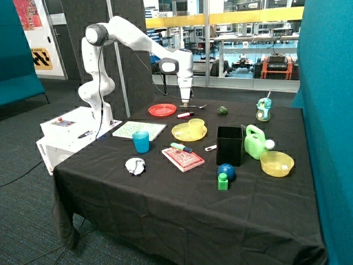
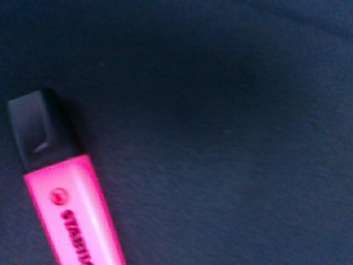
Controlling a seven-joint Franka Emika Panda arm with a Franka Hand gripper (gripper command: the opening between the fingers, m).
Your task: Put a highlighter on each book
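A pink highlighter with a black cap lies on the black tablecloth between the red plate and the yellow plate. It is in the lower left part of the wrist view. My gripper hangs just above it, pointing down. A green highlighter lies on the small red patterned book near the table's middle. The larger white book with green speckles lies flat by the robot's base, with nothing on it.
A red plate, a yellow plate with a yellow cup, a blue cup, a black box, a green watering can, a yellow bowl, a blue ball and a white crumpled item stand around.
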